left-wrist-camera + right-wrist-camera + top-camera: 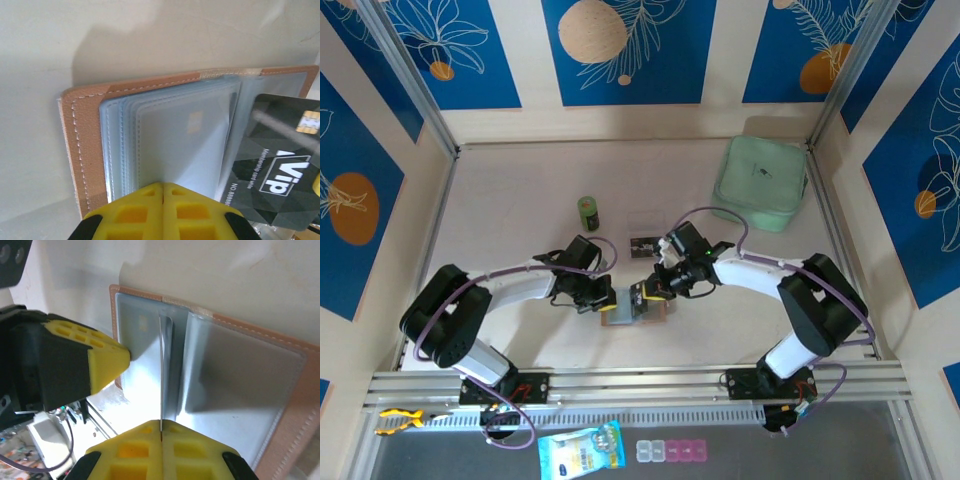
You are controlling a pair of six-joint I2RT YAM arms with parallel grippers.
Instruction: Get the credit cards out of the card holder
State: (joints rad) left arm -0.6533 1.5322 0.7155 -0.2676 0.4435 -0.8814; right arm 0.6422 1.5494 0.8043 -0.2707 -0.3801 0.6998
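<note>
The card holder (623, 319) lies open on the table between my two grippers, tan leather (85, 150) round clear grey sleeves (190, 135). My left gripper (163, 185) is shut, with its yellow tip (122, 357) pressed against the stacked sleeves. My right gripper (161, 422) is shut on a dark credit card with white VIP print (280, 165). In the right wrist view the card is a thin edge (161, 370) standing over the holder's fold (177, 365). Whether its far end still sits in a sleeve I cannot tell.
A small dark card (642, 246) lies on the table by a clear plastic box (647, 222). A green bottle (588, 212) stands behind the left arm. The mint-green case (760, 182) sits at the back right. A blue packet (582, 450) lies below the rail.
</note>
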